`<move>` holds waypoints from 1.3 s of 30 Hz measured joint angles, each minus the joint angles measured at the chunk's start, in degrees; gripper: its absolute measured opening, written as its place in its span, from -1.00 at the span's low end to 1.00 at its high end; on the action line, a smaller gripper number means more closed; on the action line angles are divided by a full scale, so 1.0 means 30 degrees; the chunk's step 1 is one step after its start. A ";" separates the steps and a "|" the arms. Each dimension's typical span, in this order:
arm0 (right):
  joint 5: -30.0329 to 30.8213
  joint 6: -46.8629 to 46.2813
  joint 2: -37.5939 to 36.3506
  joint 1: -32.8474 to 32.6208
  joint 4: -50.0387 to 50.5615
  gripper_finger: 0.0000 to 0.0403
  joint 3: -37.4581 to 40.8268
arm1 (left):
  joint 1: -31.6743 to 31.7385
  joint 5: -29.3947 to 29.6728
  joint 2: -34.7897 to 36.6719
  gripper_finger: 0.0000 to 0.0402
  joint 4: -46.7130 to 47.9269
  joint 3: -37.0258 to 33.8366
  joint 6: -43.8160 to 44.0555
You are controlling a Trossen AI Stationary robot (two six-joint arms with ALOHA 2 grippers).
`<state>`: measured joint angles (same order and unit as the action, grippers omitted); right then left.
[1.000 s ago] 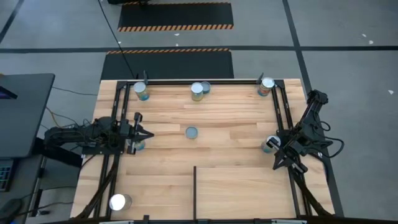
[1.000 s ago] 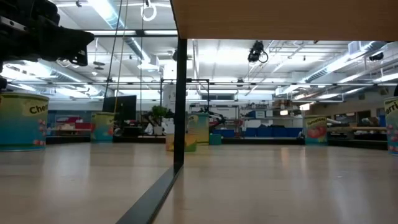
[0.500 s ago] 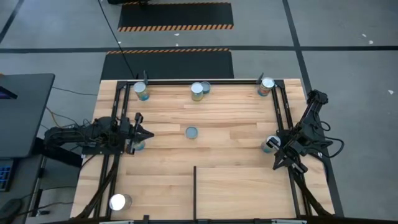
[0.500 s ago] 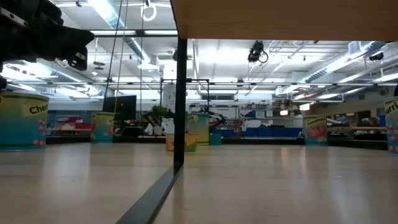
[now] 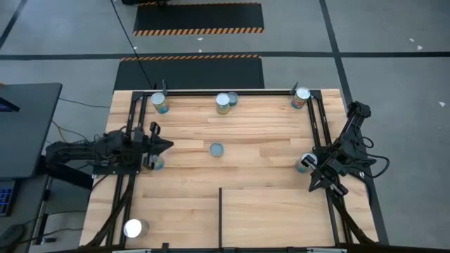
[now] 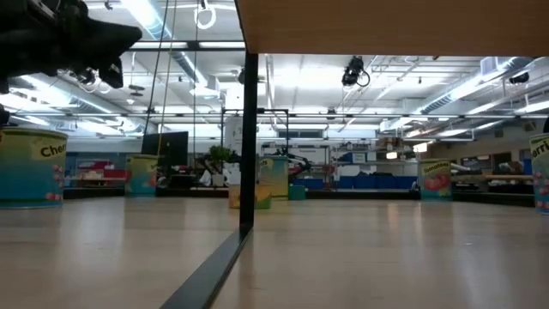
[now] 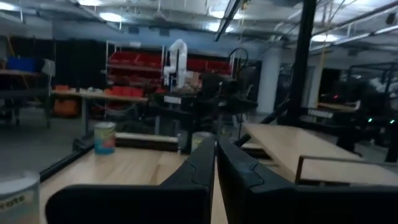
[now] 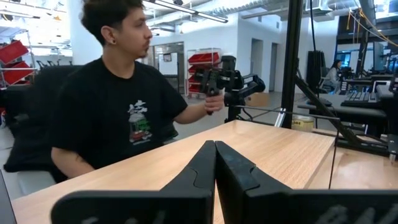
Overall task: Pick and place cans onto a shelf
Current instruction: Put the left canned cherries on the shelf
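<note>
1. The left gripper [image 5: 163, 145] hangs over the left side of the surface [image 5: 260, 204], raised above a can [image 5: 156, 163] that stands free just under and beside its tip; in the left wrist view its fingers [image 7: 200, 165] are pressed together with nothing between them
2. The right gripper [image 5: 314, 187] sits at the right edge, over the black bar [image 5: 318, 133], fingers [image 8: 205, 163] also together and empty; this arm seems to be waiting clear of the work area
3. A can [image 5: 304, 163] stands by the right bar, touching or just beside the right arm; I cannot tell which
4. Other cans are spread out: one at the far left corner [image 5: 159, 102], a pair touching each other at the far middle [image 5: 226, 102], one at the far right corner [image 5: 301, 97], one alone in the middle [image 5: 216, 149], and one at the near left corner [image 5: 133, 228]
5. The shelf [image 5: 275, 218] is the raised board at the near right, with a black strip along its left edge; it holds nothing, so the task looks barely begun
6. The left arm is nearest a can, so it likely takes the next pick; its fingers must part first and drop around the can squarely, since these narrow upright cans could tip if nudged off-centre
</note>
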<state>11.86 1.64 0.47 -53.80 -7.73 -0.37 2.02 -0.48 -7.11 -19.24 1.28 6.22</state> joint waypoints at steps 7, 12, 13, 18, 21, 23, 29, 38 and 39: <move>0.0000 0.0003 0.0000 0.0001 0.0008 -0.92 0.0004 | 0.0000 0.3014 -0.1956 -0.88 0.1704 0.2908 0.0067; 0.0000 0.0003 -0.0004 -0.0003 0.0003 -0.92 -0.0003 | 0.0015 0.5088 -0.2883 -0.88 0.7458 0.6450 0.0221; 0.0000 0.0003 -0.0005 -0.0003 0.0001 -0.92 -0.0003 | 0.0015 0.5410 -0.3046 -0.88 0.8841 0.7200 0.0367; 0.0000 0.0003 -0.0004 -0.0003 0.0001 -0.92 0.0000 | 0.0015 0.5793 -0.3790 -0.82 1.5250 1.0991 0.2014; 0.0000 -0.0003 -0.0007 -0.0007 0.0001 -0.92 0.0003 | 0.0015 0.5190 -0.4409 -0.65 1.8152 1.2880 0.3830; 0.0000 0.0001 0.0000 -0.0004 0.0005 -0.92 -0.0001 | 0.0015 0.4747 -0.4913 -0.49 1.9933 1.3901 0.5087; 0.0000 0.0003 -0.0001 -0.0007 0.0001 -0.92 -0.0003 | 0.0015 0.3336 -0.6488 0.06 2.3176 1.5541 0.6492; 0.0000 0.0003 0.0000 -0.0003 0.0008 -0.92 -0.0003 | -0.0007 0.0856 -1.0915 0.36 2.5737 1.7974 0.3380; 0.0000 0.0003 0.0000 -0.0003 0.0008 -0.92 0.0001 | -0.0007 0.0998 -1.1538 0.37 2.6798 1.8340 0.2752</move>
<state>11.86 1.65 0.47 -53.81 -7.70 -0.37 2.00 2.51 -41.72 61.15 56.30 14.47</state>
